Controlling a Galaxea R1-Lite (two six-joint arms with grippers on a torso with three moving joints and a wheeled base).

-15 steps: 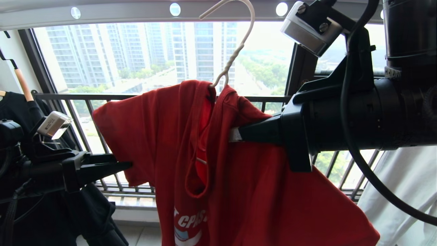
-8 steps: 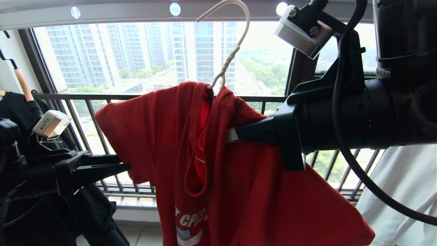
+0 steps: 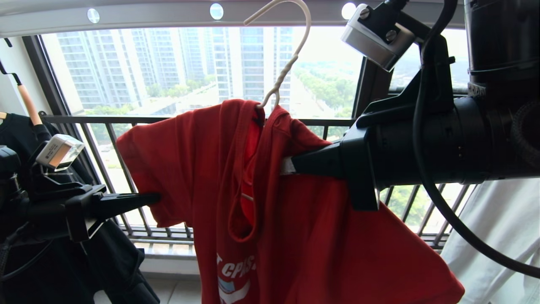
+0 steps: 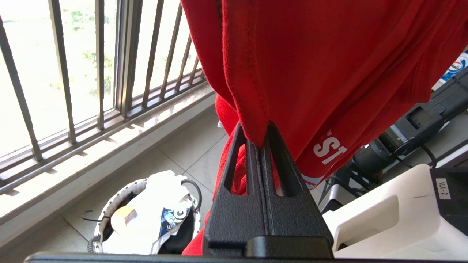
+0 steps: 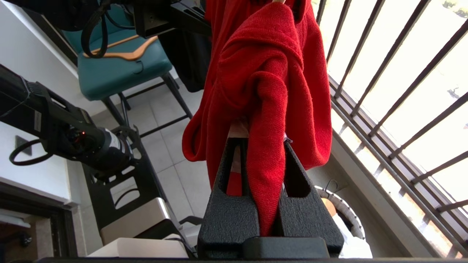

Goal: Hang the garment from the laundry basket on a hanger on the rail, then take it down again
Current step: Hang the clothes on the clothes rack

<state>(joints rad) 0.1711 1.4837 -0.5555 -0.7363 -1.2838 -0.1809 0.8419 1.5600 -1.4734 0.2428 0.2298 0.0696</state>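
The red garment hangs on the cream wire hanger, whose hook is free in front of the grey rail at the top. My left gripper is shut on the hem of the sleeve at the left; the wrist view shows its tips pinching a fold of red cloth. My right gripper is shut on bunched cloth just below the neck, with red fabric running down between its jaws. The laundry basket stands on the floor below, holding white and dark clothes.
A black garment on a wooden hanger hangs at the left and a white garment at the right. The dark barred window railing runs behind. A teal chair with a wooden hanger stands behind the arms.
The left gripper's jaws have closed on the sleeve hem; a second ago they stood open around it. The garment and the right arm have hardly moved.
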